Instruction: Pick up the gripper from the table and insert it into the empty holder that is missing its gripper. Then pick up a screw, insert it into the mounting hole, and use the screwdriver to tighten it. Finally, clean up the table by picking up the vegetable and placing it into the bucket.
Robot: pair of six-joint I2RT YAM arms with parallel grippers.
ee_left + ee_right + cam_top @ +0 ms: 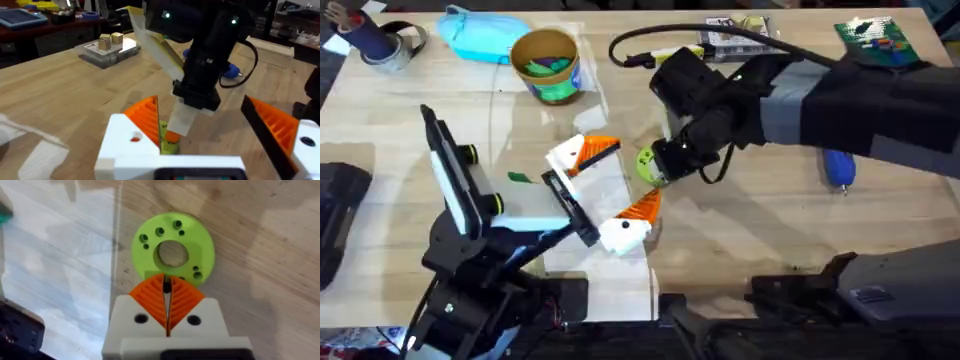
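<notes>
The wooden table carries everything, with a clear plastic sheet lying across its middle. The right arm reaches in from the right side and across toward the centre, large and dark under the overhead camera. The left arm rises from the lower left.

The left gripper hangs over the plastic sheet with its jaws spread wide; its orange ribbed pads stand well apart and hold nothing. The right gripper is low at the sheet's right edge, its orange pads pressed together on a thin dark piece too small to identify, just over the rim of a lime-green ring with small holes that lies flat on the wood.

The bucket, yellow-tan with a green band, stands toward the far left of the table with green pieces inside. A light-blue plastic scoop lies just beside it. The screwdriver, bright blue, lies on the wood at the right, partly under the right arm. A small green scrap rests on the table near the left arm.
</notes>
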